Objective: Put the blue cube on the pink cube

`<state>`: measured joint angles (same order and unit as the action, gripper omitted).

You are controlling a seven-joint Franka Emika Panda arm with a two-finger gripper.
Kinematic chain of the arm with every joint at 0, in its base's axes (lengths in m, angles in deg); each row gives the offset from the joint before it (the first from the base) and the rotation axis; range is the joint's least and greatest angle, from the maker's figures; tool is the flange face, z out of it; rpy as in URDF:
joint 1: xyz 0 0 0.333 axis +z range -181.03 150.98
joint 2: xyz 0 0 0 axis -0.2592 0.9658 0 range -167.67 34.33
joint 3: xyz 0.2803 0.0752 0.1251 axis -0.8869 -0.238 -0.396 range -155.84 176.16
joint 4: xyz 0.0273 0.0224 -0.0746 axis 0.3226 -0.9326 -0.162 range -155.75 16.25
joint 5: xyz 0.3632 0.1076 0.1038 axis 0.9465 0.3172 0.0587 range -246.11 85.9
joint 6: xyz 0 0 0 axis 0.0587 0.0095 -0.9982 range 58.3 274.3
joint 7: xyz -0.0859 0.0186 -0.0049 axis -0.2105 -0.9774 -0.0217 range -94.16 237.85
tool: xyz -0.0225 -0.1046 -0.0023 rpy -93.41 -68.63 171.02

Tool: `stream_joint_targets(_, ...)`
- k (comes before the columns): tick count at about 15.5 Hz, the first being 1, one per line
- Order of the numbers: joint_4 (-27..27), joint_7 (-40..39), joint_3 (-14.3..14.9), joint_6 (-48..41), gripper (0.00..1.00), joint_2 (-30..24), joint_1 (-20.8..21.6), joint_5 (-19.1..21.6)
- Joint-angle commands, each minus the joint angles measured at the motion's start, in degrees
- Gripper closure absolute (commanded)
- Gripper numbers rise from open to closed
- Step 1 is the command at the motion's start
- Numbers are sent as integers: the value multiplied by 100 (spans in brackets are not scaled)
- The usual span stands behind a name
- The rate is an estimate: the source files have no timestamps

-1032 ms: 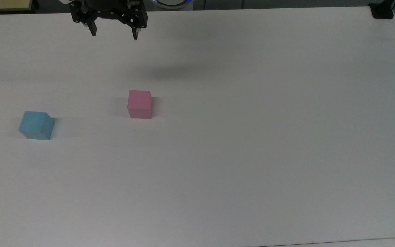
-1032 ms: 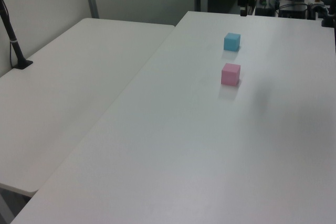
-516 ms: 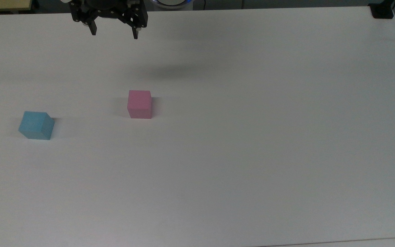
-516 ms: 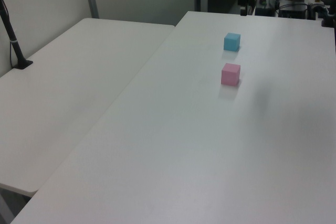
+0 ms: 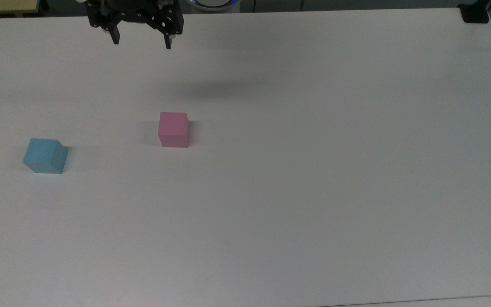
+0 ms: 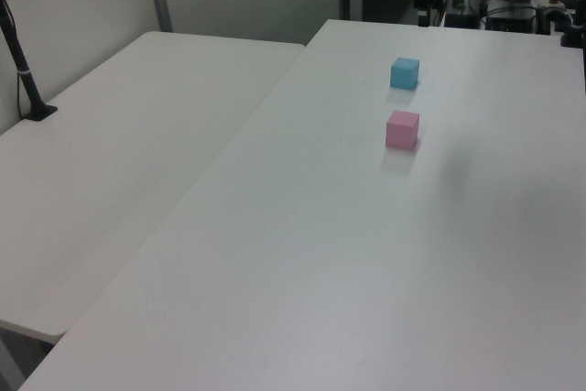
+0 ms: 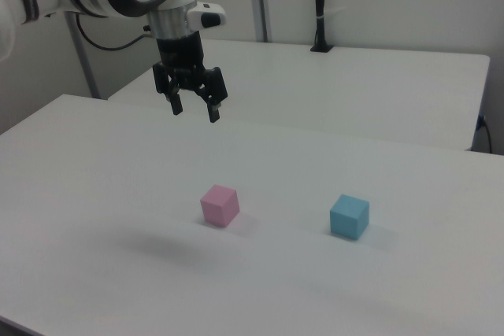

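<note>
Hardly anything is changed from a moment ago, so no start is made. The gripper (image 7: 194,106) is held high with its jaws wide and empty. The blue cube (image 7: 349,216) is seen far below them, beside the pink cube (image 7: 219,204).

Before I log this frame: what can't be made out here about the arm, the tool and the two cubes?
- Arm: in the top view the upper edge cuts it off above the tool; in the right view the picture's left edge cuts it off.
- Blue cube and pink cube: the faces turned away from all three cameras, and the undersides on the table, are hidden.
- Tool height above the table: not readable from the top view; the right view shows it well above.
</note>
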<state>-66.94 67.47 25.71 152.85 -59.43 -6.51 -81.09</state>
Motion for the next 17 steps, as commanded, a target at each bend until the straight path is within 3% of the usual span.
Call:
stream_joint_targets(1, -115, 7, 36, 373, 0, -30, 36, -16)
stream_joint_targets(7, -360, -134, 572, 1874, 0, 461, -191, -51)
stream_joint_targets(13, -326, -519, 642, 3352, 0, 1375, -903, -33)
stream_joint_targets(17, -343, -951, 687, 3565, 0, 1683, -1053, 37)
